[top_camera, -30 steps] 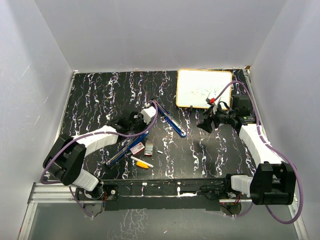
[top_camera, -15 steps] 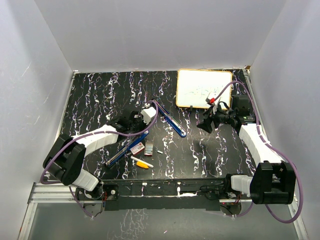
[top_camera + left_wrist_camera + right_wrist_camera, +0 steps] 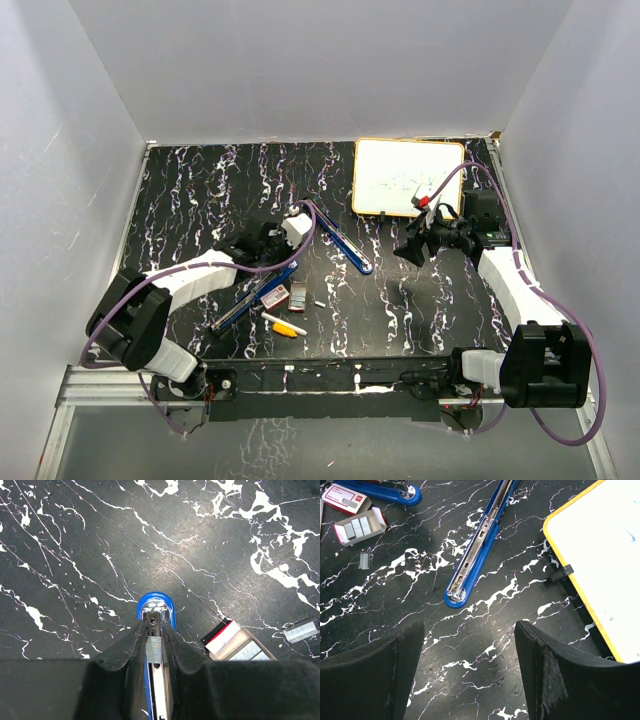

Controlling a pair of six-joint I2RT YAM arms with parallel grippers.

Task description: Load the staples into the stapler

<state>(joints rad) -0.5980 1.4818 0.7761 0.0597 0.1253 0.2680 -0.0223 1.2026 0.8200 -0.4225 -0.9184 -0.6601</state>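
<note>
Stillness is the news: over the last second nothing on the black marbled tabletop has shifted, and the whiteboard at the far right lies where it did. Neither arm has moved. The right end effector hovers spread wide and empty above bare tabletop, between the whiteboard and the nearer of two separate blue staplers. The left end effector stays pressed together on the other stapler, pinching its metal channel just behind the blue nose. A short silvery piece shows in the pinch, and I cannot tell whether it is a staple strip seated in the channel. The staples sit in their open cardboard tray just beside that nose, with the red-and-white sleeve next to it and one loose strip near by on the tabletop. My reading is that the pause means loading is stalled or being checked
</note>
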